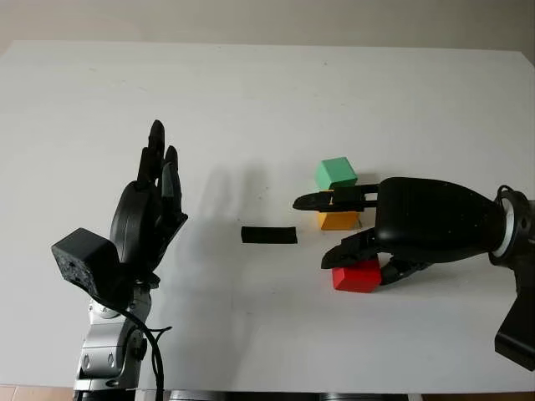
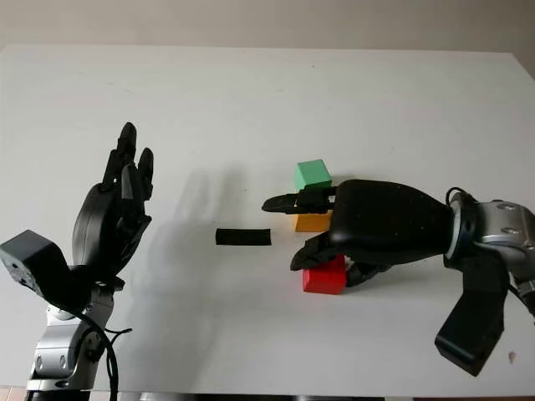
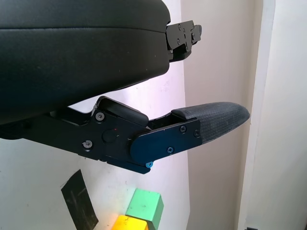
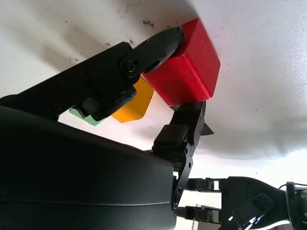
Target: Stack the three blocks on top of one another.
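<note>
The right hand (image 1: 355,242) reaches in from the 3 o'clock side of the white table (image 1: 251,92), its black shell low over the blocks, and it pinches the red block (image 1: 357,276): in the right wrist view one finger (image 4: 158,45) presses on one face of that red block (image 4: 184,67) while the thumb meets the opposite side, so the cube sits clamped between them. The red block rests on the table. A second finger of the same hand stretches out towards 9 o'clock, crossing in front of the orange block (image 1: 338,220), which lies on the table just beyond the red one, at its 12 o'clock. The green block (image 1: 336,173) stands just past the orange block, again towards 12 o'clock and touching or nearly touching it; the two look side by side on the surface, not stacked, though the finger hides their meeting edge. At 9 o'clock from the orange block, a short way off, a black strip of tape (image 1: 269,235) lies flat on the table. The left hand (image 1: 150,200) is well apart at the 9 o'clock side of the scene, raised upright above the table with its fingers extended towards 12 o'clock, open and holding nothing.
</note>
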Available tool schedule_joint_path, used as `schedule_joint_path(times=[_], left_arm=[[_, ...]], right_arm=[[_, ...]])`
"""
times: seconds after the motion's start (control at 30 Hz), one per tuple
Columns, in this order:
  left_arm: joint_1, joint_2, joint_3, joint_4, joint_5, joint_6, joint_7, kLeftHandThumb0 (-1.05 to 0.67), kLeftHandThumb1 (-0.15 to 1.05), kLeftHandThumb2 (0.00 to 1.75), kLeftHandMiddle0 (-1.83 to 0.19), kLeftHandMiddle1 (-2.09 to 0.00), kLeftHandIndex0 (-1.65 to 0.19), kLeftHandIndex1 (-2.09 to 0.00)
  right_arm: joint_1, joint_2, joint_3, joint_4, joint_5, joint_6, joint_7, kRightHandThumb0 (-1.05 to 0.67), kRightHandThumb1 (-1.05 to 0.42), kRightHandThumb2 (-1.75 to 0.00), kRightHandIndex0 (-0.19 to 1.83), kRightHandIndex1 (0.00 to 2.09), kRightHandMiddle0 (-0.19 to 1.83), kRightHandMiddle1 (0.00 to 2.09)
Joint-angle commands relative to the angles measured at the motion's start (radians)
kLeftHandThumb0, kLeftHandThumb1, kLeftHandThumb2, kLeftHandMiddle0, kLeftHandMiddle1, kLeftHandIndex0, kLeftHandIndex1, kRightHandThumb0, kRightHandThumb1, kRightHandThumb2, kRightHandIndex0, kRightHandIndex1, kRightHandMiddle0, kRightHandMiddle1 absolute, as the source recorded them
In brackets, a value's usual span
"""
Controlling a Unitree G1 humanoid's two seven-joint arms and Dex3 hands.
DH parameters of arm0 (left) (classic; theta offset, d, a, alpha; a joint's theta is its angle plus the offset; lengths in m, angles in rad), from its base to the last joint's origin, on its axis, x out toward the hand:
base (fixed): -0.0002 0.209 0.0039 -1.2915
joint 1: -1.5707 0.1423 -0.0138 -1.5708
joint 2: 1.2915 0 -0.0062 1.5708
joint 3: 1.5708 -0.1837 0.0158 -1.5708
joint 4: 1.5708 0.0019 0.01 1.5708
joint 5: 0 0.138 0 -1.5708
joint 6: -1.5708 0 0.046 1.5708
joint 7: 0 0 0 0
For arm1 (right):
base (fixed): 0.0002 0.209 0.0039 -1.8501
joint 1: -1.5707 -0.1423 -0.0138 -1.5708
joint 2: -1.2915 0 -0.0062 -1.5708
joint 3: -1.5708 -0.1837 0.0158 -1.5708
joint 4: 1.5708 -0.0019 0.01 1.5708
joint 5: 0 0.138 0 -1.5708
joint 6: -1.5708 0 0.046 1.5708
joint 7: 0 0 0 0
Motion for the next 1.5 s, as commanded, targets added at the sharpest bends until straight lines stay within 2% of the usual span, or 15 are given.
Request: schedule_joint_path(times=[0.0,0.27,0.6,0.9,1.07,1.1,1.13,1.2,1.23,1.3,1.47], left_arm=[[0.014,-0.003,0.000,-0.015,-0.003,0.003,0.002,-0.77,1.05,0.69,0.15,-0.05,0.16,-0.06],[0.015,0.000,-0.001,-0.014,0.003,0.002,0.002,-0.78,1.05,0.69,0.16,-0.05,0.17,-0.05],[0.013,-0.005,-0.002,-0.010,0.002,0.000,0.007,-0.78,1.05,0.69,0.15,-0.06,0.16,-0.06],[0.007,-0.005,-0.006,-0.003,0.003,-0.003,0.006,-0.78,1.05,0.70,0.15,-0.05,0.16,-0.05],[0.004,-0.008,-0.007,-0.001,0.003,-0.002,0.011,-0.79,1.05,0.70,0.15,-0.05,0.16,-0.05],[0.004,-0.008,-0.007,0.000,0.002,-0.003,0.010,-0.79,1.05,0.70,0.16,-0.05,0.17,-0.05],[0.004,-0.008,-0.007,0.001,0.001,-0.004,0.008,-0.79,1.05,0.70,0.16,-0.05,0.17,-0.05],[0.004,-0.007,-0.008,0.002,0.001,-0.005,0.006,-0.79,1.05,0.70,0.16,-0.05,0.17,-0.05],[0.005,-0.007,-0.008,0.003,0.002,-0.007,0.005,-0.79,1.05,0.70,0.16,-0.05,0.17,-0.05],[0.006,-0.009,-0.009,0.002,0.005,-0.010,0.009,-0.79,1.05,0.70,0.16,-0.05,0.16,-0.05],[0.003,-0.011,-0.009,0.002,0.006,-0.009,0.014,-0.79,1.05,0.70,0.15,-0.05,0.16,-0.05]], right_arm=[[-0.009,-0.001,0.004,0.002,0.008,-0.002,-0.003,-0.47,-0.79,-0.05,0.28,0.08,1.09,0.26],[-0.028,0.009,-0.005,0.003,0.016,-0.001,-0.018,-0.44,-0.78,-0.05,0.33,0.08,1.12,0.26],[-0.179,0.023,0.050,-0.069,0.108,0.125,0.100,-0.43,-0.80,-0.06,0.33,0.06,1.15,0.26],[-0.353,0.109,0.135,-0.024,0.131,0.158,0.202,-0.45,-0.82,-0.06,0.35,0.07,1.17,0.26],[-0.417,0.162,0.154,0.039,0.087,0.123,0.196,-0.44,-0.87,-0.07,0.33,0.05,1.16,0.29],[-0.428,0.174,0.158,0.054,0.074,0.119,0.191,-0.44,-0.88,-0.07,0.33,0.05,1.14,0.32],[-0.441,0.185,0.162,0.070,0.059,0.112,0.185,-0.43,-0.89,-0.06,0.33,0.05,1.07,0.45],[-0.463,0.205,0.170,0.099,0.029,0.101,0.174,-0.43,-0.91,-0.06,0.33,0.05,0.80,0.95],[-0.476,0.216,0.178,0.113,0.020,0.106,0.176,-0.43,-0.92,-0.06,0.32,0.05,0.72,1.10],[-0.495,0.240,0.193,0.143,0.012,0.121,0.180,-0.45,-0.94,-0.06,0.30,0.04,0.60,1.22],[-0.536,0.278,0.231,0.171,-0.004,0.189,0.224,-0.43,-0.98,-0.07,0.28,0.04,0.53,1.26]])
